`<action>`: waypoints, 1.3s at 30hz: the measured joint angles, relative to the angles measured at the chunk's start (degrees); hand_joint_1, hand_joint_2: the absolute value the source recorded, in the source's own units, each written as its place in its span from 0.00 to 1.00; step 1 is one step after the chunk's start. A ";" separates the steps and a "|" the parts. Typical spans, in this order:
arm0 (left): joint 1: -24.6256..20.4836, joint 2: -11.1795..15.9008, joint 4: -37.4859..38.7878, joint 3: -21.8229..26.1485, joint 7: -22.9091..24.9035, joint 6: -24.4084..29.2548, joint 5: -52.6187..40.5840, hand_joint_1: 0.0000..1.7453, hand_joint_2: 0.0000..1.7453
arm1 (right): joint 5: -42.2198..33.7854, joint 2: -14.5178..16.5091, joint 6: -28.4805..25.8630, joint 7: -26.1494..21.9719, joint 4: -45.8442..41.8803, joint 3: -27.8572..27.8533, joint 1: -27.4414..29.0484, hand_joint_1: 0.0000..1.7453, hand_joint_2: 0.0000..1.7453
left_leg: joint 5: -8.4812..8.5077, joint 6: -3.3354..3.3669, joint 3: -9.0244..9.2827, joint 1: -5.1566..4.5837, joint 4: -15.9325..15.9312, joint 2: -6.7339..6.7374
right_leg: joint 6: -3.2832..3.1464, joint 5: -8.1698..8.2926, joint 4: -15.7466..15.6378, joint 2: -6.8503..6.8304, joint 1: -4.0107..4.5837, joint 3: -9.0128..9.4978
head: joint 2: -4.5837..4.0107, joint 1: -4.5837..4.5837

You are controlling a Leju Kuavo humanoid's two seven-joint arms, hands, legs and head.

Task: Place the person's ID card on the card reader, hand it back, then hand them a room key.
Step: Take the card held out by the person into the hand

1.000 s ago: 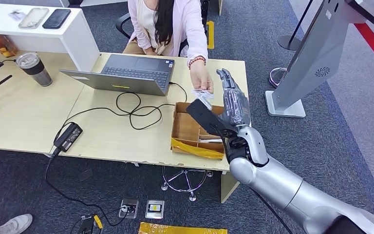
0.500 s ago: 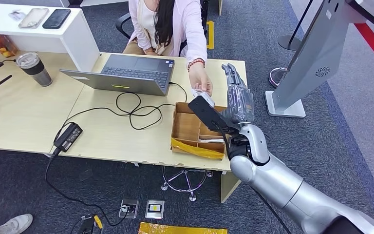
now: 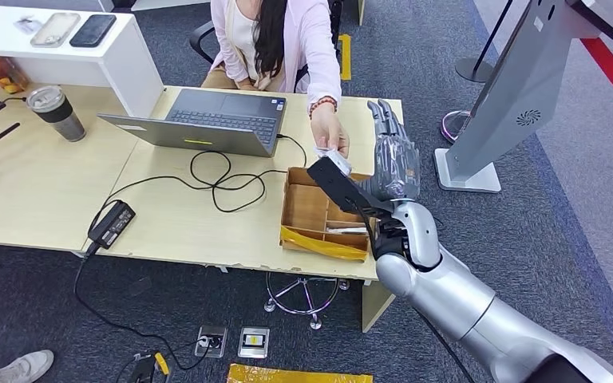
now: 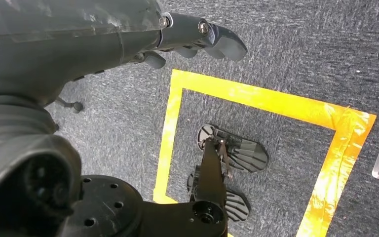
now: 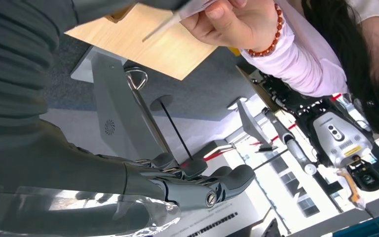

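My right hand (image 3: 391, 159) is raised over the desk's right end, fingers stretched out and close together, holding nothing. Just to its left, a person's hand (image 3: 331, 136) pinches a pale ID card (image 3: 329, 153) and holds it out toward my hand. In the right wrist view the card (image 5: 177, 17) is seen edge-on in the person's fingers (image 5: 232, 22), beside my thumb; I cannot tell whether they touch. My right hand's fingers (image 5: 197, 185) stand apart from the card. My left hand (image 4: 128, 34) hangs over the carpet with nothing in it.
A cardboard box (image 3: 295, 209) with compartments sits on the desk (image 3: 175, 223) below my right hand, with white cards (image 3: 347, 230) inside. An open laptop (image 3: 207, 120), cables and a power brick (image 3: 112, 222) lie to the left. A grey kiosk stand (image 3: 503, 96) is on the right.
My right hand has stayed almost where it was. The person's hand still holds the card in nearly the same spot.
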 joint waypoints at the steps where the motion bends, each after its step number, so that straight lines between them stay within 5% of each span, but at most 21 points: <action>1: 0.00 -0.01 0.00 -0.01 0.01 -0.01 0.04 0.00 0.00 | 0.28 0.02 0.00 -0.07 0.02 -0.23 0.05 1.00 1.00 | 0.00 0.00 0.00 0.00 0.00 0.00 | 0.00 0.00 0.00 0.00 0.00 0.00 | 0.00 0.00; 39: -0.01 0.12 0.00 -2.89 0.32 0.46 1.74 0.00 0.00 | -4.92 0.03 -0.10 -1.20 1.87 -2.48 2.28 1.00 1.00 | 0.00 0.00 0.01 0.00 0.00 0.02 | 0.00 0.00 -0.01 0.02 0.00 -0.02 | 0.00 -0.01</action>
